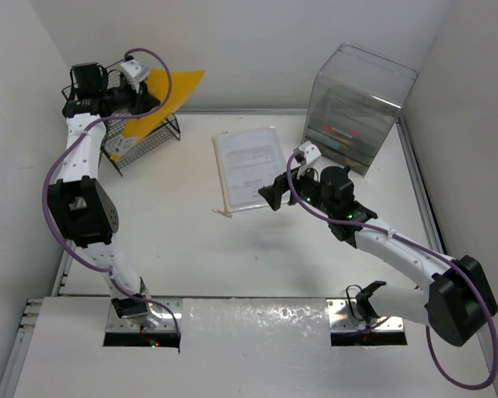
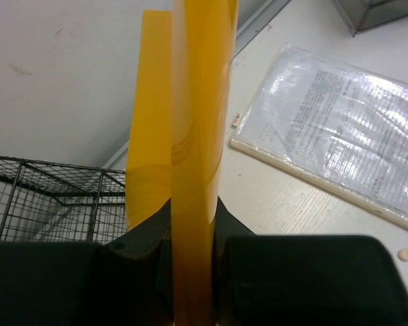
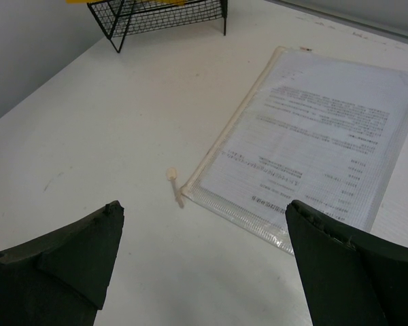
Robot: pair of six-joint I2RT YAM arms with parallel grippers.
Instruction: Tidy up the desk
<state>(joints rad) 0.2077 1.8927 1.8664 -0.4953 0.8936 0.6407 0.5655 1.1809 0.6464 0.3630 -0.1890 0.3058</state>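
I count one yellow folder (image 1: pixel 178 83), one black wire rack (image 1: pixel 147 145) at the far left corner of the desk (image 1: pixel 191 240), one clear document pouch (image 1: pixel 251 170) toward the far edge, one clear drawer box (image 1: pixel 361 104) at the far right corner, and two grippers: the left gripper (image 1: pixel 145 99) and the right gripper (image 1: pixel 270 196).

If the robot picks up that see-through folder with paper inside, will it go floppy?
Probably floppy: the clear folder lies very thin and flat on the desk, so gripped by one edge it would likely droop. It looks light, seemingly holding only a few sheets. Its shiny plastic glares in the left wrist view, so it may slide if pushed.
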